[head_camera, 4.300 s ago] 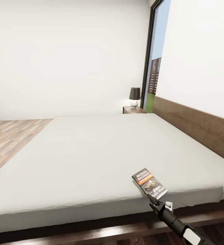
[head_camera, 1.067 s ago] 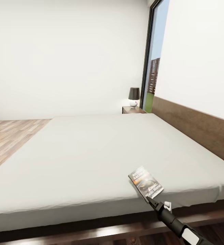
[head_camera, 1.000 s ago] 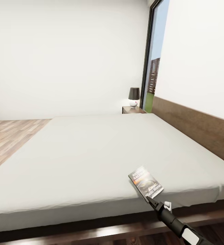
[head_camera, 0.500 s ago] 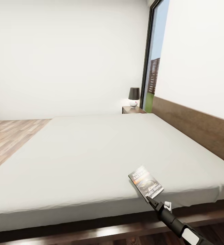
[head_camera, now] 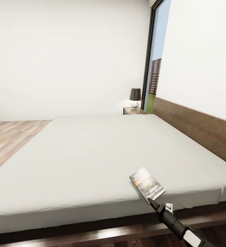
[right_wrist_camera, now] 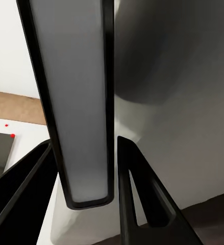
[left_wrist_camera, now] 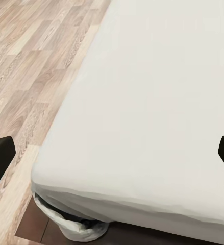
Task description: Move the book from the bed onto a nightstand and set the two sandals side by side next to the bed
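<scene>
Book gripped at the bed's near edge

The book (head_camera: 147, 183) sits tilted over the bed (head_camera: 92, 154) by its near edge, its lower end pinched in the right tool (head_camera: 150, 200), long axis running on from the arm. The nightstand (head_camera: 133, 110) lies well beyond, by the headboard. The left tool (left_wrist_camera: 112, 153) hangs wide over the bed's corner.

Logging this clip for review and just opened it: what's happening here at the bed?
The robot's right gripper is closed on the near edge of a small book at the near side of the bed. In the right wrist view the book's edge sits between the two fingers. The left gripper is open, its fingertips spread wide over the mattress corner and wood floor. A nightstand with a lamp stands beyond the bed's far side.
</scene>
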